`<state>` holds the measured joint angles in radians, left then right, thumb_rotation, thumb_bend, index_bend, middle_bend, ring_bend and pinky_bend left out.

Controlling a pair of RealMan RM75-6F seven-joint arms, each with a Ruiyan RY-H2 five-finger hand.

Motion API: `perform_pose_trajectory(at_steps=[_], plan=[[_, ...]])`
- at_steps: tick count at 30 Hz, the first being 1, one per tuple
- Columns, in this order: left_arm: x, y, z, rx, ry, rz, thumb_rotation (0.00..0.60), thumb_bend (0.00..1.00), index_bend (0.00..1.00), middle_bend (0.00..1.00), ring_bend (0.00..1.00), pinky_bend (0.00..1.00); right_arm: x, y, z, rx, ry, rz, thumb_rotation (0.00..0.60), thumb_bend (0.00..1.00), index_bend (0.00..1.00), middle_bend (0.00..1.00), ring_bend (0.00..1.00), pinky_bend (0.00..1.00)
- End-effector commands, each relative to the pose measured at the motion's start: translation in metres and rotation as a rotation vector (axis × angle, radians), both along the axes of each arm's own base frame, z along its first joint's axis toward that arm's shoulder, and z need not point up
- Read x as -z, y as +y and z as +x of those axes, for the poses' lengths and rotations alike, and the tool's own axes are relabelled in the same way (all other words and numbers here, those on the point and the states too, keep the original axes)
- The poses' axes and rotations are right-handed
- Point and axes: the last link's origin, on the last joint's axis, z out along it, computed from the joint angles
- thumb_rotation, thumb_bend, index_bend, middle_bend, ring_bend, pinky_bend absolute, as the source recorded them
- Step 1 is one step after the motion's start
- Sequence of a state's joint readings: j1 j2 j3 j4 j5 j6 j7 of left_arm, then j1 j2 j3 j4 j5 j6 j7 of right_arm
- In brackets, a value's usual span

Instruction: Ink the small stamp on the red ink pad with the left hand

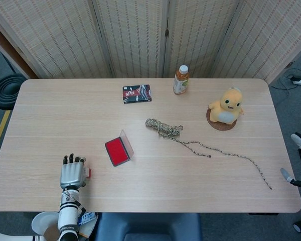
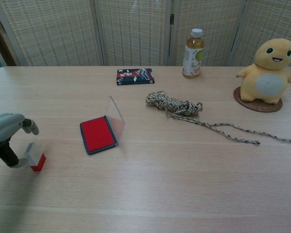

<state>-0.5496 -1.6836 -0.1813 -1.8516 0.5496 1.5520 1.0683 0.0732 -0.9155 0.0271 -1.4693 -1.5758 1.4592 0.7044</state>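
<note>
1. The left robot hand [image 1: 72, 173] lay low over the surface [image 1: 65, 110] near its front left edge, fingers [image 1: 72, 160] extended and pointing away from the robot, holding nothing.
2. In the chest view its thumb [image 2: 30, 126] and a lower finger bracketed the small stamp [image 2: 34, 156] (whether they touched it could not be determined).
3. The right robot hand was out of the chest view but showed at the right edge of the head view.
4. The stamp stood upright, well apart from the one open red ink pad [image 2: 98, 134].
5. Also counted: one bottle [image 1: 180, 80], one plush toy [image 1: 226, 106], one rope [image 1: 166, 127], one card pack [image 1: 137, 94].
</note>
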Motion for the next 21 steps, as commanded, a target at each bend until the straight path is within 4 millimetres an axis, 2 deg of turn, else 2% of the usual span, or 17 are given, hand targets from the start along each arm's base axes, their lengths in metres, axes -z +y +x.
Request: perform_pose_trajectory(at_steps=[1, 10, 21], plan=[[0.0005, 0.0002, -0.0006, -0.002, 0.000, -0.001, 0.600, 0.31, 0.22, 0.20, 0.00, 0.00, -0.0005, 0.0005, 0.0001, -0.001, -0.001, -0.002, 0.600, 0.31, 0.00, 0.00, 0.00, 0.00], [0.0049, 0.0004, -0.0028, 0.003, -0.001, -0.011, 0.600, 0.31, 0.27, 0.25, 0.00, 0.00, -0.0002, 0.0018, 0.0009, -0.004, 0.001, -0.001, 0.600, 0.31, 0.00, 0.00, 0.00, 0.00], [0.0095, 0.0039, -0.0050, 0.018, -0.008, -0.022, 0.600, 0.31, 0.29, 0.26, 0.00, 0.00, 0.0012, 0.0014, 0.0009, 0.000, 0.007, 0.003, 0.600, 0.31, 0.00, 0.00, 0.00, 0.00]])
